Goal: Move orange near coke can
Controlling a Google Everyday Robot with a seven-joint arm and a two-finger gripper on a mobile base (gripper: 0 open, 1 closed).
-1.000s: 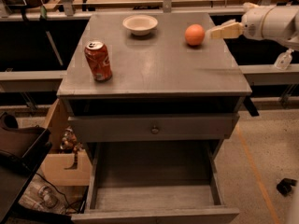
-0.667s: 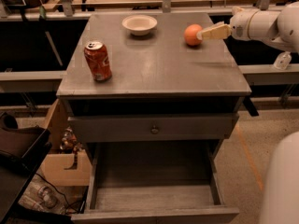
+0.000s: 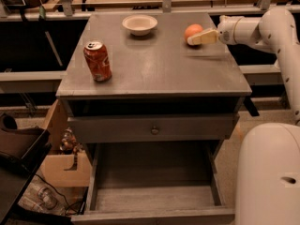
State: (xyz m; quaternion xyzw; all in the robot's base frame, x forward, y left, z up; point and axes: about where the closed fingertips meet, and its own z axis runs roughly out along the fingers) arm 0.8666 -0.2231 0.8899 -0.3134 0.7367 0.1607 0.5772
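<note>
The orange [image 3: 192, 30] lies at the back right of the grey table top [image 3: 159, 64]. The coke can [image 3: 97, 61] stands upright near the front left, far from the orange. My gripper [image 3: 198, 38] reaches in from the right on a white arm [image 3: 253, 29]. Its cream tip lies against the orange's front right side, just above the table top. The orange's lower right part is hidden behind the gripper.
A shallow cream bowl [image 3: 139, 24] sits at the back middle of the table. Below the top, a shut drawer [image 3: 153, 128] sits over an open lower drawer [image 3: 154, 193]. My white base [image 3: 269, 172] is at the lower right. A cardboard box [image 3: 61, 165] and clutter stand on the left.
My gripper has moved left along the back of the table, from apart from the orange to right against it. The orange and the can have stayed put.
</note>
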